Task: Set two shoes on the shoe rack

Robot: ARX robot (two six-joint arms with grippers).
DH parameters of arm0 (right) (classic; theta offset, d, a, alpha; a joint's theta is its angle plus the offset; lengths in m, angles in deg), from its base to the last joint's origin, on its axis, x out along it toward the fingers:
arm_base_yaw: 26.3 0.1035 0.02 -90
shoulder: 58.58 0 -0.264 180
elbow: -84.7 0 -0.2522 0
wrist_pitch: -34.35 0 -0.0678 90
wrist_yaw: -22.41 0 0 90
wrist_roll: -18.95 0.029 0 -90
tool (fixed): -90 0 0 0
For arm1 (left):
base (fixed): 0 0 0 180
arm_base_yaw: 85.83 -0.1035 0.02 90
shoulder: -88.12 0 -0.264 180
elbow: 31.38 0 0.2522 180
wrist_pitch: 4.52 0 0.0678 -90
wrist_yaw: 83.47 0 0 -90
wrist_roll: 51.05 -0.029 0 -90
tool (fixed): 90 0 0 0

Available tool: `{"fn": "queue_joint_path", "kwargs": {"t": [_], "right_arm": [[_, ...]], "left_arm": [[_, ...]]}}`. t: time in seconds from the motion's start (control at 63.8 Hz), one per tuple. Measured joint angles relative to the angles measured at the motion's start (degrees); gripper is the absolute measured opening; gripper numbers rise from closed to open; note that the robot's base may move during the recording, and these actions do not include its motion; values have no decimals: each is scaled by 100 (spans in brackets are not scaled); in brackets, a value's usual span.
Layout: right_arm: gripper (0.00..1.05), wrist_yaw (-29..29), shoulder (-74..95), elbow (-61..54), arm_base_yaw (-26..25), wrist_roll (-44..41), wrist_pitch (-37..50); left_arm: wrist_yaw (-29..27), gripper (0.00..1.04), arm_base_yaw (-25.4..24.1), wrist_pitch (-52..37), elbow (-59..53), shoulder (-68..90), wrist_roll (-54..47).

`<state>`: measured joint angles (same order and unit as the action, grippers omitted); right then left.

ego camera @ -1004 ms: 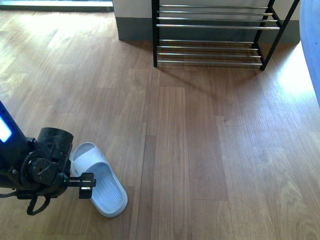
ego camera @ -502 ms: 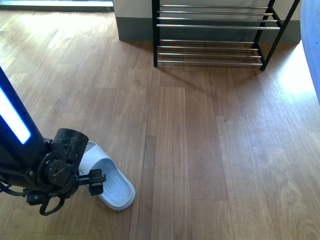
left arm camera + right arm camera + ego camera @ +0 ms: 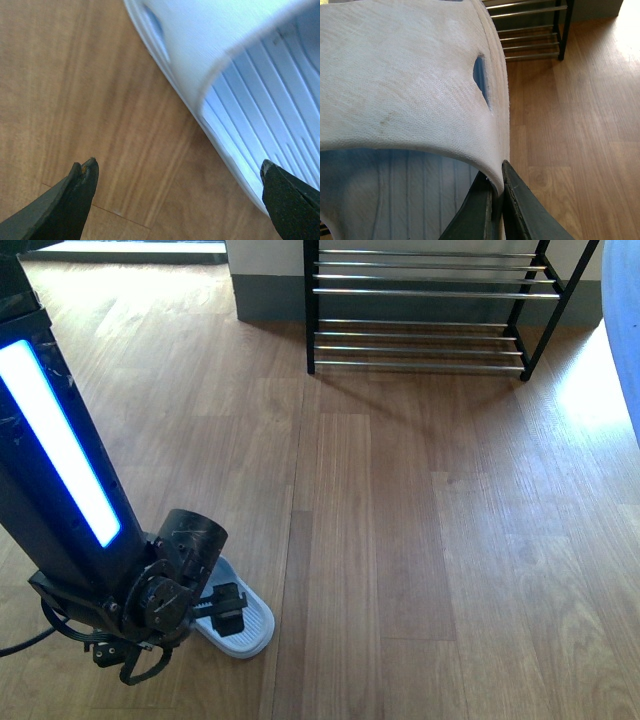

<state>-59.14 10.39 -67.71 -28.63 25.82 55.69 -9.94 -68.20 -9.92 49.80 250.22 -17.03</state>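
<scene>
Since the earlier frames the left arm (image 3: 60, 470) has swung further right in the lower left of the front view. The pale blue slipper (image 3: 248, 628), half hidden under it, lies slightly further right on the wood floor (image 3: 420, 540). The left gripper (image 3: 177, 172) is spread wide — one fingertip over boards, the other over the ribbed footbed. The shoe rack (image 3: 430, 292) stands upper centre-right, well apart. The right gripper (image 3: 496, 187) pinches a second slipper (image 3: 395, 75) by its strap.

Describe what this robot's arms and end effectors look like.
The left arm is a boxy black column carrying a glowing blue-white light strip, ending in a round black wrist drum with black cable loops beneath. The left end effector and right end effector each have two dark, tapered fingers.
</scene>
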Motion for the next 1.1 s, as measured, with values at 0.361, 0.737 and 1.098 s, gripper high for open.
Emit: {"fn": "queue_joint_path", "kwargs": {"t": [0.361, 0.737, 1.098], "right_arm": [[2, 0, 0, 0, 2, 0, -2], [2, 2, 0, 0, 2, 0, 0], [2, 2, 0, 0, 2, 0, 0]], "left_arm": [[-328, 95, -457, -142, 483, 332, 140], [-396, 75, -739, -46, 785, 531, -225], [-433, 25, -791, -227, 492, 378, -726]]}}
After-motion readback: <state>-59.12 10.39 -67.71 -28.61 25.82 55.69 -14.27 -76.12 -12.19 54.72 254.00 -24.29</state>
